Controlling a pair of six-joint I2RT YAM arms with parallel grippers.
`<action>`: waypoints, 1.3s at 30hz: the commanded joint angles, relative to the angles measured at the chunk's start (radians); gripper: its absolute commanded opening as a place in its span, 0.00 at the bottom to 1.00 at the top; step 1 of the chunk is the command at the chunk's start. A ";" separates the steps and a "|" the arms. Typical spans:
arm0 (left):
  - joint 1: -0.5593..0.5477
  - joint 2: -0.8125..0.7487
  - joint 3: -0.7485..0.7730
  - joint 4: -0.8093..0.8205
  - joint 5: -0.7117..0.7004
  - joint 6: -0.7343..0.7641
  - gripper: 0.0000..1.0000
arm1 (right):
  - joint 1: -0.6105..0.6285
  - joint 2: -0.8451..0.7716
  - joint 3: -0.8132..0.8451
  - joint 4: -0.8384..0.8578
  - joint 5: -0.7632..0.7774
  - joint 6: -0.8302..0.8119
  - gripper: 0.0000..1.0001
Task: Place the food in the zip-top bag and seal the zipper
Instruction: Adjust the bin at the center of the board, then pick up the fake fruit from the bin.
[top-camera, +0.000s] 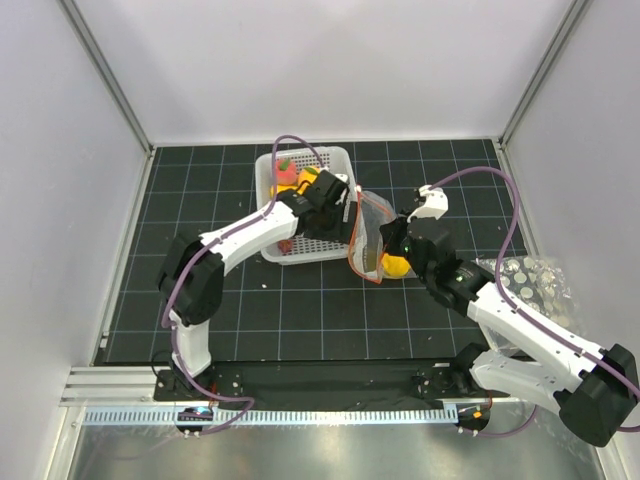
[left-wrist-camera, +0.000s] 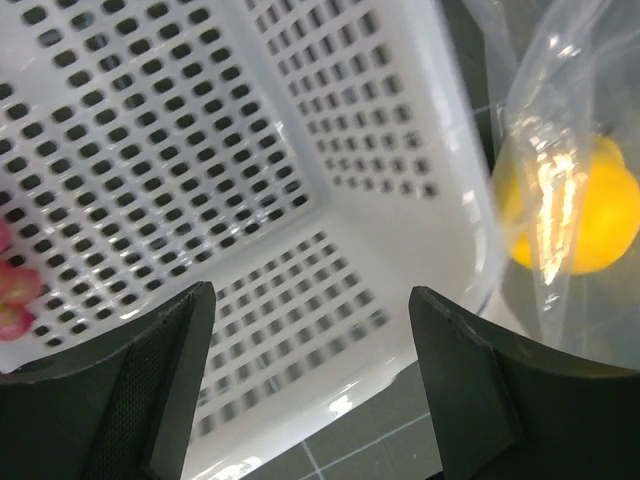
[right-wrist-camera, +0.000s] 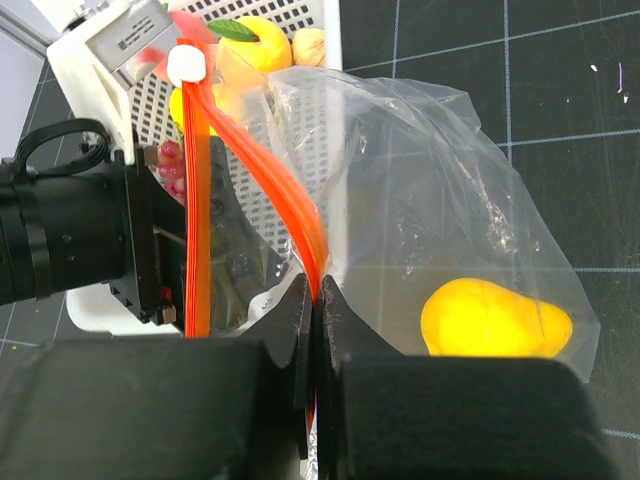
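The right gripper is pinched tight on the zipper of the bag, whose mouth stands open beside the basket. 1 yellow pear lies inside the bag. The left gripper hangs over the basket, fingers apart, holding nothing. Other fruits sit in the basket.
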 joint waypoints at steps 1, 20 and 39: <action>0.028 -0.103 -0.047 0.046 0.014 -0.016 0.82 | -0.004 0.000 0.023 0.032 0.018 0.000 0.01; 0.244 -0.072 -0.101 0.016 -0.284 -0.007 0.95 | -0.004 -0.003 0.021 0.032 0.005 0.002 0.01; 0.299 0.095 -0.069 0.001 -0.239 -0.029 0.93 | -0.004 0.000 0.021 0.035 -0.004 0.002 0.01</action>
